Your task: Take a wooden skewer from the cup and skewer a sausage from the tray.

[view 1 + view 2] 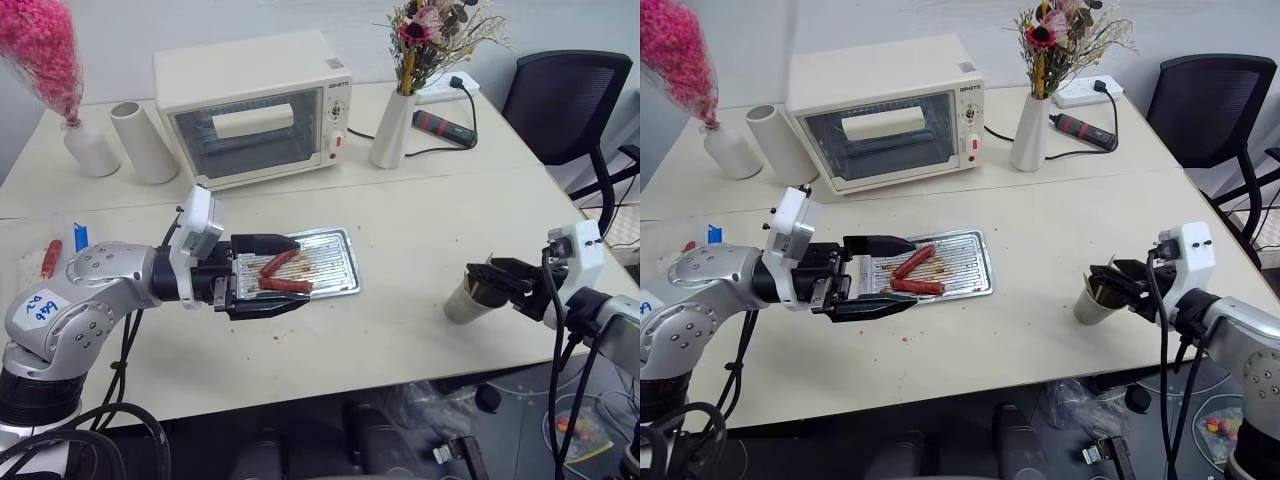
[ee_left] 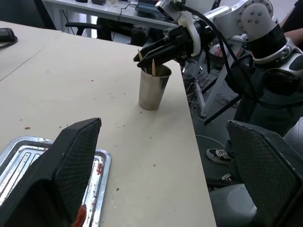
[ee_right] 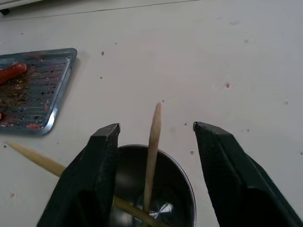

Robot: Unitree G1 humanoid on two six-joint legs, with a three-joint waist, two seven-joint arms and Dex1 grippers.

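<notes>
Pale wooden skewer [image 3: 152,150] in tapered cup [image 3: 156,189]

Lighting is bright, even and diffuse, apparently from overhead; no hard-edged shadows fall on the table [image 1: 420,250]. Soft, faint shadows sit beneath the left gripper [image 1: 268,278] and beside the cup [image 1: 470,298]. The tray [image 1: 335,262] shows mild specular glare on its ridges. The head views are sharp across the table. In the left wrist view the near fingers [image 2: 71,165] are slightly soft. In the right wrist view the wooden skewer [image 3: 152,151] is acceptably sharp and the cup interior is dark, with one small glint.
</notes>
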